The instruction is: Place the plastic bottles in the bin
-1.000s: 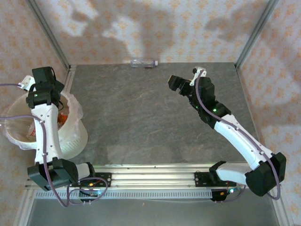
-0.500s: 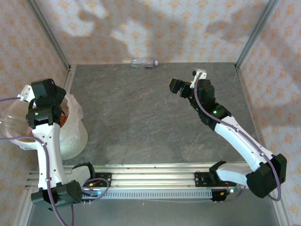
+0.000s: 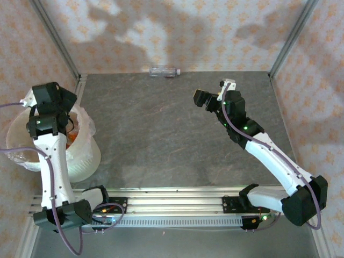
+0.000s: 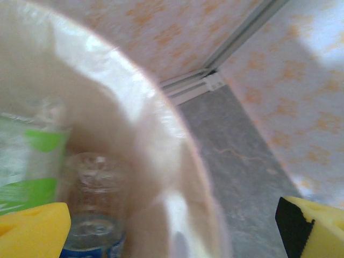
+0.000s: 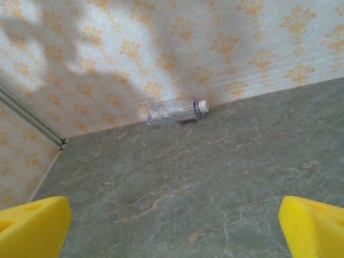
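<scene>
Asker: Why are your left fingers parked up there?
Me: They hang over the bin, spread wide and holding nothing. Under them, inside the liner, I can see a green-labelled bottle and a clear bottle with a blue label beside it. I judge that arm is well placed there, off the bench and out of the other one's way
Asker: And the right fingers?
Me: Also wide apart and empty. They face the last bottle, the one I see outside the bin. It lies on its side where the bench meets the back wall, cap to the right in my wrist view, well apart from the bin over on the left
Asker: Why so wide?
Me: To straddle the barrel across its width. The catch, I think, is the wall: the bottle lies touching it or nearly so, which leaves the far finger little room behind, and a round, light bottle may roll when nudged. After that comes a long carry across the bench to the bin
</scene>
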